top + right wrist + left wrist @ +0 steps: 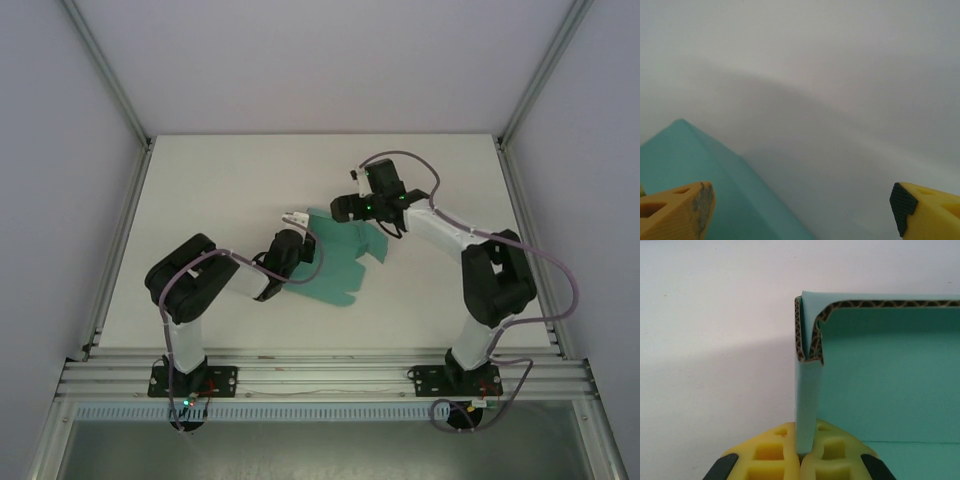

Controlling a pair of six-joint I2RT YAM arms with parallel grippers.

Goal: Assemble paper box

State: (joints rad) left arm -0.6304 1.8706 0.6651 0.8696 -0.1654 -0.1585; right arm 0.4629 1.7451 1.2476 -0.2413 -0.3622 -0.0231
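1. The paper box point(345, 262) sits about mid-frame in the top view, on the white table point(220, 190). It's teal card, partly folded up, with flaps lying flat toward the lower part of the frame.
2. The left gripper point(294, 215) comes in from the lower left and is pinched tight on an upright folded wall at the box's left edge.
3. In the left wrist view the yellow fingertips point(775, 452) meet at bottom centre with that teal strip squeezed between them. The brown corrugated edge point(812, 335) shows where the wall doubles over at the corner, and the box's inside is on the right.
4. The right gripper point(345, 209) is at the box's upper right edge, jaws spread wide and holding nothing. In its wrist view, teal card sits lower left by one finger. Can't tell if they're touching.
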